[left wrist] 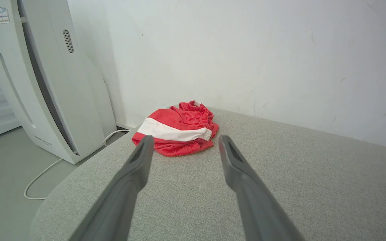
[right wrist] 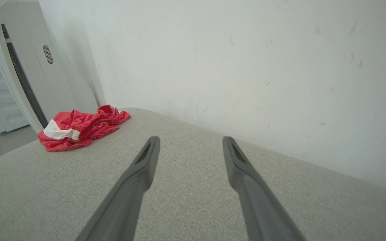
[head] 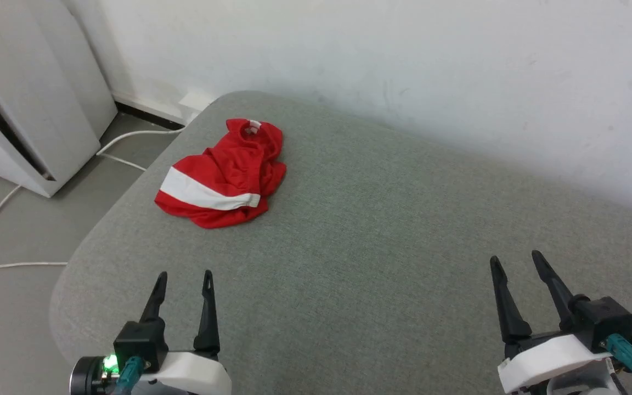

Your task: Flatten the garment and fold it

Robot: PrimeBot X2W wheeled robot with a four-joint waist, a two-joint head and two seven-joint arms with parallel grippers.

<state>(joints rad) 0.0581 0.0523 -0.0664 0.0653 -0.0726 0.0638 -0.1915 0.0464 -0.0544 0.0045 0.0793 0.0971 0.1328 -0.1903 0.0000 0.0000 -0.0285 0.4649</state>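
Nothing done yet — the bright red shiny shorts (head: 220, 175) w/ a white stripe lie crumpled near the far-left corner of the grey fabric-covered table (head: 376, 230), well apart from the left gripper (head: 184, 274) & right gripper (head: 515, 257), both spread wide & empty — flattening & folding all remain.

Head view looks forward and down from high behind the near edge of the grey padded surface (head: 382, 230), with the left gripper (head: 184, 272) and right gripper (head: 515, 255) at its bottom corners. Left wrist view sits low over the surface, facing along its gripper toward the wall (left wrist: 246, 50), the red shorts (left wrist: 176, 129) close ahead and centred. Right wrist view, equally low, faces the same wall from well to the right, shorts far left. All three share shorts, surface and white appliance (head: 25, 109).
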